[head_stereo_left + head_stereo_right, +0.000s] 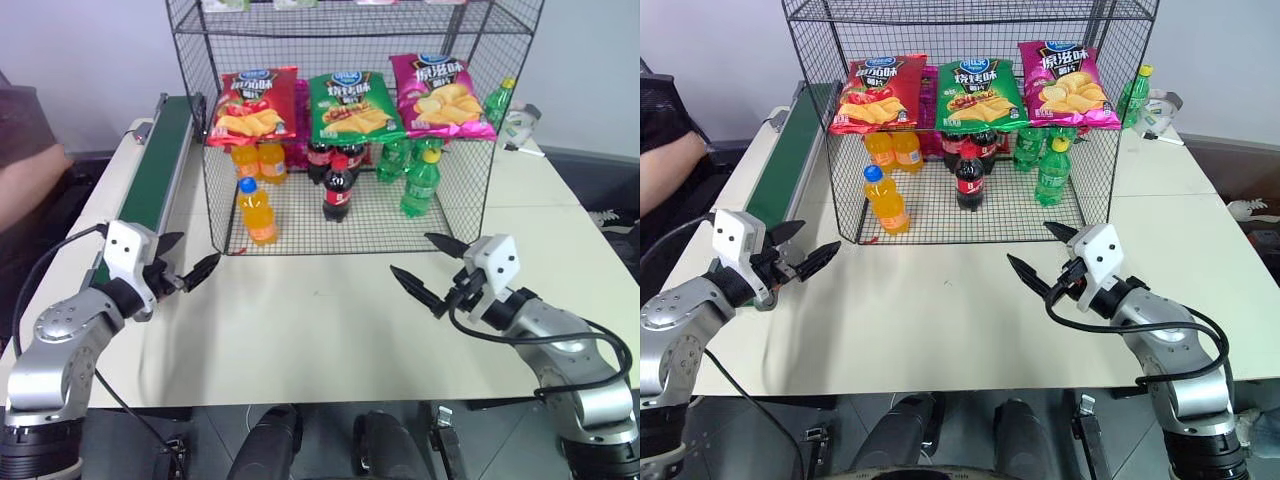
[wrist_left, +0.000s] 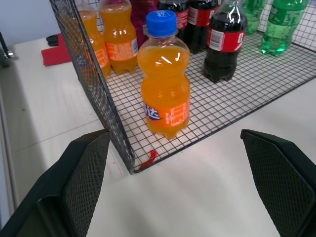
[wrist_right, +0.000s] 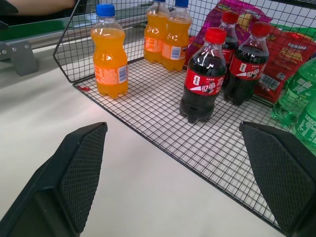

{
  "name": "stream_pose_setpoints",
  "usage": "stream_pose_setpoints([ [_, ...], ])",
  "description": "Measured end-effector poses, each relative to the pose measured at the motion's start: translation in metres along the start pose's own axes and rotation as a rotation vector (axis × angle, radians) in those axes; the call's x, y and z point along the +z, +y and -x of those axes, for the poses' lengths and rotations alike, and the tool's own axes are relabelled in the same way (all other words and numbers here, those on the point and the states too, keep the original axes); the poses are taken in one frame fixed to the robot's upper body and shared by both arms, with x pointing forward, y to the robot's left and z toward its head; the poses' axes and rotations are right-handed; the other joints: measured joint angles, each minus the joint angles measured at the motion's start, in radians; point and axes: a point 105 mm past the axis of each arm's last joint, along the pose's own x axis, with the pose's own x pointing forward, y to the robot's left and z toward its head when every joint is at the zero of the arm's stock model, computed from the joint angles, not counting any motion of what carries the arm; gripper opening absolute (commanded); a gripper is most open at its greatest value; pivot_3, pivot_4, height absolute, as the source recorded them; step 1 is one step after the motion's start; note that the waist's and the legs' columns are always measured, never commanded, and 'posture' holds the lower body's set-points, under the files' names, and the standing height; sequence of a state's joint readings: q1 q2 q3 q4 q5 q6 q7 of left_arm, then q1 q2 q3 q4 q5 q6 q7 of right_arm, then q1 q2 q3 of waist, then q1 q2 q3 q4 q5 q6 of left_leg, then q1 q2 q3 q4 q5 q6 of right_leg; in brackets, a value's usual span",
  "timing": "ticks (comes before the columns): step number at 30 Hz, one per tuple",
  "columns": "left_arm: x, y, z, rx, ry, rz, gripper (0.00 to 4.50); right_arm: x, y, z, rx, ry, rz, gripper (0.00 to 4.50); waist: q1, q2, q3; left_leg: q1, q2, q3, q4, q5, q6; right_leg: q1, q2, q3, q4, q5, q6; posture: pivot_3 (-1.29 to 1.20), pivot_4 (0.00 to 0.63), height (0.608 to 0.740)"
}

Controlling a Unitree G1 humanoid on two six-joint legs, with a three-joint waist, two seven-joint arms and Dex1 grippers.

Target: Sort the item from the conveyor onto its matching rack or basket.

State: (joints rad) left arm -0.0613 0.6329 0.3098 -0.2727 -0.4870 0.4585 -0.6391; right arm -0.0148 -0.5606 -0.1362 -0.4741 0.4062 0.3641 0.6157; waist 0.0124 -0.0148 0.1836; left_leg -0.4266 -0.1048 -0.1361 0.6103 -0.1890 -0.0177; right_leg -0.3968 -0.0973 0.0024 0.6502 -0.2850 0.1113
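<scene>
On the rack's (image 1: 455, 215) floor stands the orange soda bottle (image 1: 257, 211), well beyond both empty, wide-open tools (image 1: 184, 263) (image 1: 428, 268).

Small clear orange-soda bottle w/ blue cap (image 1: 257, 211) is standing upright on bottom tier of tall black wire-mesh rack (image 1: 300, 238), nr its front-left corner. Dark cola bottle w/ red cap (image 1: 338, 189) is standing to its right, more bottles sitting behind. Rack is sitting at white table's (image 1: 320, 320) far edge; long dark-green conveyor belt (image 1: 155, 165) is running along left edge.

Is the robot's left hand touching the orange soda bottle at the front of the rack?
Apart. The left eye view shows bare table between the left gripper and the orange soda bottle, which stands alone inside the rack.
</scene>
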Motion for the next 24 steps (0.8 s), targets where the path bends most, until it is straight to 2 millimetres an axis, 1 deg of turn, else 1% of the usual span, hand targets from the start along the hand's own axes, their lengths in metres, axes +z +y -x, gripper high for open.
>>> stream_pose_setpoints([
  [8,-0.005,0.001,-0.001,0.012,0.007,0.013,4.41,-0.006,-0.002,0.003,-0.001,0.009,0.001,4.50,0.000,0.000,0.000,0.000,0.000,0.000,0.000,0.000,0.000,0.000,0.000,0.000,0.000,0.000,0.000,0.00,0.150,0.740],
  [24,-0.011,0.007,-0.002,0.072,0.018,0.011,4.41,-0.004,-0.002,-0.001,-0.002,0.001,0.006,4.50,0.000,0.000,0.000,0.000,0.000,0.000,0.000,0.000,0.000,0.000,0.000,0.000,0.000,0.000,0.000,0.00,0.150,0.740],
])
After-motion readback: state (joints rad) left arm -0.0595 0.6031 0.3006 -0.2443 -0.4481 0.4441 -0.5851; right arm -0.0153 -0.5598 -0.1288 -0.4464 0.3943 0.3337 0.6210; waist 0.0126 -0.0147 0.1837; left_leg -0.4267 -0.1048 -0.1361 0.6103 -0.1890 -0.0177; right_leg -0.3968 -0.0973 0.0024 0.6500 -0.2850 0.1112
